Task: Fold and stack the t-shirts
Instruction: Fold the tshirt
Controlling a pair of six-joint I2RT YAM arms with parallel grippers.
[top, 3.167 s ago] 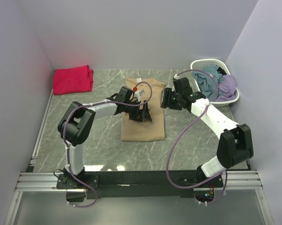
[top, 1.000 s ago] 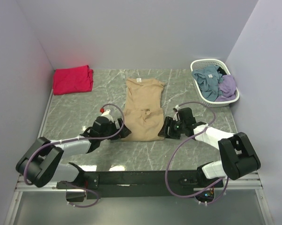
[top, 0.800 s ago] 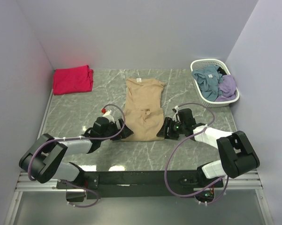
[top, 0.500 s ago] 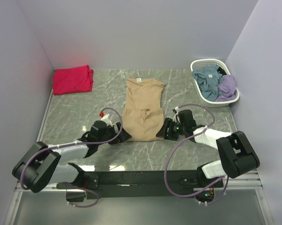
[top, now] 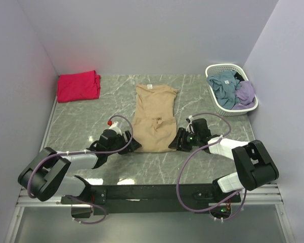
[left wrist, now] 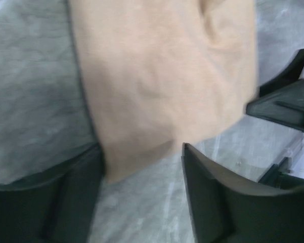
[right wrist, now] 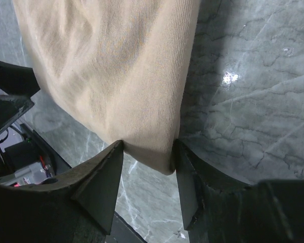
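The tan t-shirt [top: 154, 119] lies flat mid-table, folded into a long strip with its neck label at the far end. A red-pink t-shirt [top: 79, 85] lies folded at the back left corner. My left gripper [top: 133, 146] lies low at the tan shirt's near left corner. In the left wrist view the tan t-shirt [left wrist: 157, 76] has that corner between the open left gripper [left wrist: 141, 174], next to the left finger. My right gripper [top: 178, 142] is at the near right corner. In the right wrist view the tan t-shirt [right wrist: 106, 66] fills the gap of the open right gripper [right wrist: 145, 174].
A white lattice basket [top: 237, 112] with blue and purple clothes stands at the back right by the wall. Grey walls close in the table on three sides. The right arm's dark gripper body [left wrist: 288, 101] shows across the shirt in the left wrist view.
Both grippers have come from over the shirt's middle down to its near corners. Over the last second they edged inward onto the corners and their jaws narrowed.
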